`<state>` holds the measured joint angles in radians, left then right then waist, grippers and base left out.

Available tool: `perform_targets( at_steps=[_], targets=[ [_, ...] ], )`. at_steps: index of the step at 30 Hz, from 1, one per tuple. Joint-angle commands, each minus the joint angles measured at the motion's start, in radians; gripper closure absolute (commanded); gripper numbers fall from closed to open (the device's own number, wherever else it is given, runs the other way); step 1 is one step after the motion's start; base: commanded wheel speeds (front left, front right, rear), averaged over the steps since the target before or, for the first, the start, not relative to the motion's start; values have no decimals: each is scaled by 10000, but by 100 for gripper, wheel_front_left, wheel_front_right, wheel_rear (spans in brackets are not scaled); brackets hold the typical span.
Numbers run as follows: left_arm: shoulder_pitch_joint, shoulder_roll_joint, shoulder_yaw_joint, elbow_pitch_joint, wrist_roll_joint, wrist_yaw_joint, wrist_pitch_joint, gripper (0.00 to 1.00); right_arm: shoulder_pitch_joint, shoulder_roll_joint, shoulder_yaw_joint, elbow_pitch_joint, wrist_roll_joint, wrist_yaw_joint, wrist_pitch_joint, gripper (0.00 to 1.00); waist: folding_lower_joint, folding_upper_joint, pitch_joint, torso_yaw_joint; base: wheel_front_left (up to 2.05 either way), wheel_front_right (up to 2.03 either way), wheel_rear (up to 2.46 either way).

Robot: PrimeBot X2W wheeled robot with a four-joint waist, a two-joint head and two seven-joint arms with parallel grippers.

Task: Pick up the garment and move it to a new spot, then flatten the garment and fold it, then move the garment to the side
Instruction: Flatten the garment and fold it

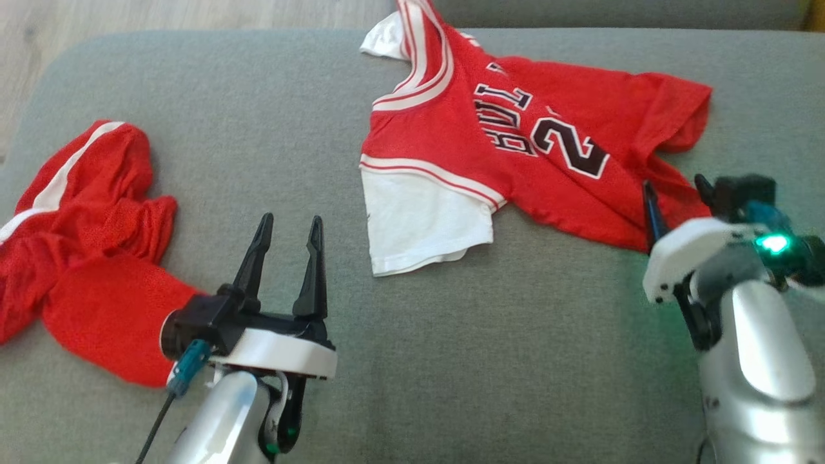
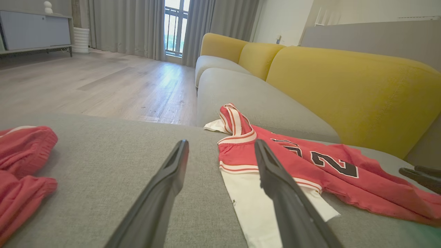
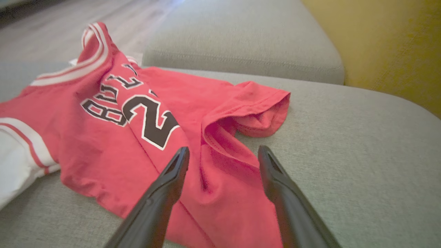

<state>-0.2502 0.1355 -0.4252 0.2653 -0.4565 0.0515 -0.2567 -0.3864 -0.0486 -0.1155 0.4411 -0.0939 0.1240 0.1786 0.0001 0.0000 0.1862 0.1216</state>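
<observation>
Two grippers, left gripper (image 1: 290, 222) and right gripper (image 1: 674, 185), jaws wide open, holding nothing, over grey fabric sofa cushion (image 1: 515, 361). Beyond lies rumpled red-and-white numbered jersey (image 1: 515, 129), right gripper over its near hem. Pinch both hem ends, lift level.

jersey (image 1: 548, 129): rumpled on cushion (image 1: 451, 354) | left hand (image 1: 290, 222): spread | right hand (image 1: 677, 190): spread

The red jersey (image 1: 451, 129), white-sleeved with black lettering and a 2, lies rumpled and apparently folded over itself, well right of the red shorts (image 1: 97, 258).
</observation>
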Motion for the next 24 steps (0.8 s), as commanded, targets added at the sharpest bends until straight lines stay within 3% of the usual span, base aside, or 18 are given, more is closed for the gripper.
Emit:
perform_targets(
  at_steps=[1, 7, 13, 14, 15, 24],
  targets=[
    [-506, 55, 310, -235, 106, -35, -51, 0, -413, -51, 186, -170, -156, 67, 164, 0, -1, 0, 134, 131, 0, 0, 0],
    [-682, -164, 361, -51, 165, -221, -51, 0, -1483, -488, 352, 1120, -583, 67, 1100, 0, -1, 0, 410, 473, 0, 0, 0],
    [-717, -330, 432, 92, 244, -350, -51, 0, -2123, -931, 484, 1992, -655, 67, 1021, 0, -1, 0, 563, 625, 0, 0, 0],
    [-722, -357, 426, 120, 261, -375, -51, 0, -2213, -937, 430, 2071, -619, 67, 930, 39, -1, 0, 574, 638, 0, 0, 0],
    [-729, -381, 425, 143, 276, -398, -51, 0, -2298, -927, 376, 2125, -583, 67, 809, 100, -1, 0, 587, 647, 0, 0, 0],
    [-786, -537, 485, 311, 410, -533, -51, 0, -2882, -713, 175, 2495, -88, 67, 22, 100, -1, 0, 602, 536, 0, 0, 0]
  ],
)
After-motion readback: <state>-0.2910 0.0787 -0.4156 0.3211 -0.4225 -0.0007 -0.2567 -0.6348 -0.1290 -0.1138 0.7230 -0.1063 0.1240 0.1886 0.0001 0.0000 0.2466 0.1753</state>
